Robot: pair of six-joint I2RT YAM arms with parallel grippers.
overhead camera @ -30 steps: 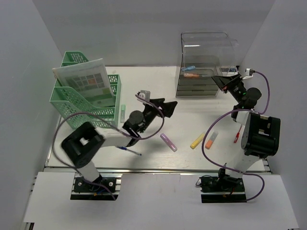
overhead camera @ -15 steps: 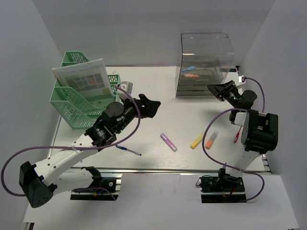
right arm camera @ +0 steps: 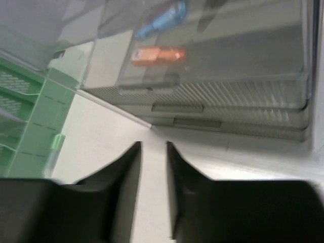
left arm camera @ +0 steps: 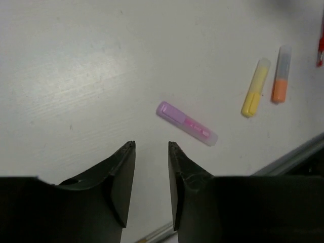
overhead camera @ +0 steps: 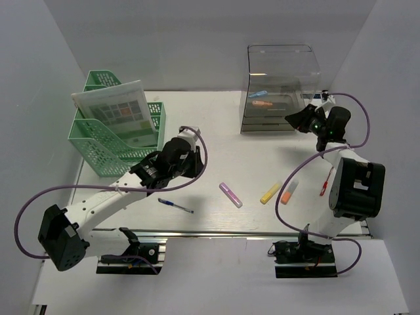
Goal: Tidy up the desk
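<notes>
The desk (overhead camera: pixel 216 125) is seen as the white floor of the grey enclosure. A red item (left arm camera: pixel 321 48) is cut off at the edge of the left wrist view, and the clear drawer unit (right arm camera: pixel 212 96) is blurred in the right wrist view. The left arm is stretched low over mid-desk, and the left gripper (left arm camera: pixel 152 147) is narrowly parted and empty near a purple highlighter (left arm camera: pixel 186 123). The right arm is folded upright, and the right gripper (right arm camera: pixel 153 144), likewise narrowly parted and empty, is turned toward the drawers.

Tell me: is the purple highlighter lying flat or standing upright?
Lying flat: the purple highlighter shows its whole length against the desk.
</notes>
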